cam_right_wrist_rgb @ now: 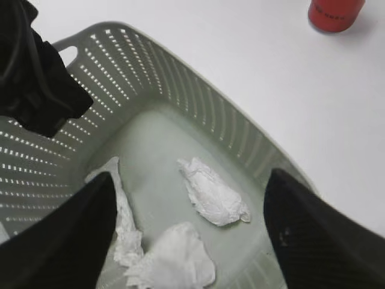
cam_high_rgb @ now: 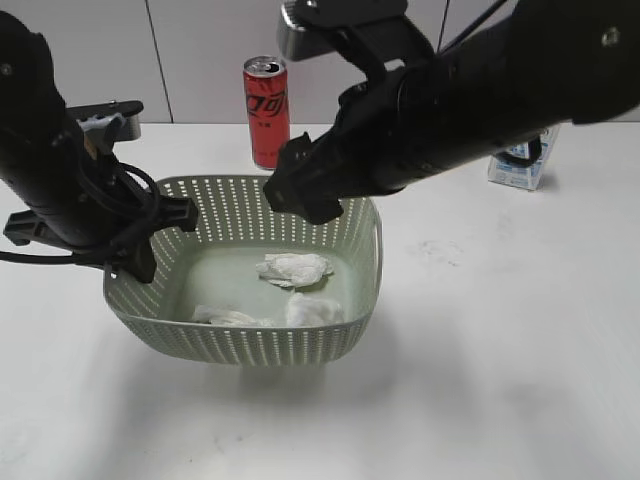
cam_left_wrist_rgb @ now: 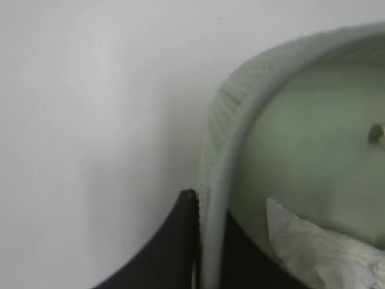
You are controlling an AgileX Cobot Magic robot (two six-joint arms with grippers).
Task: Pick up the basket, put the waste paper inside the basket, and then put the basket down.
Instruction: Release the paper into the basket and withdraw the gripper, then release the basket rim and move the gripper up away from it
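Three wads of waste paper (cam_right_wrist_rgb: pixel 212 194) lie on the floor of the basket (cam_high_rgb: pixel 230 345), at centre frame in the exterior view, so the loading step looks done; what is left, by judgement, is setting the basket down and letting go. The shadow beneath it and the grip on its left rim suggest it hangs just above the tabletop (cam_high_rgb: pixel 500 380), though contact cannot be ruled out. The left claw (cam_left_wrist_rgb: pixel 201 241) is clamped narrow across the basket's wall, one finger outside, one inside, seen low in the left wrist view. The right claw (cam_right_wrist_rgb: pixel 186 241) hovers over the basket interior, spread wide and empty, fingers at the lower corners of its wrist view. Basket: pale green plastic, rounded corners, walls pierced with rows of small slots, smooth floor, handle cut-out. Paper: white, crumpled, soft irregular folds. Red can (cam_high_rgb: pixel 266 110) upright beyond the far rim; carton (cam_high_rgb: pixel 520 165) upper right, well apart.
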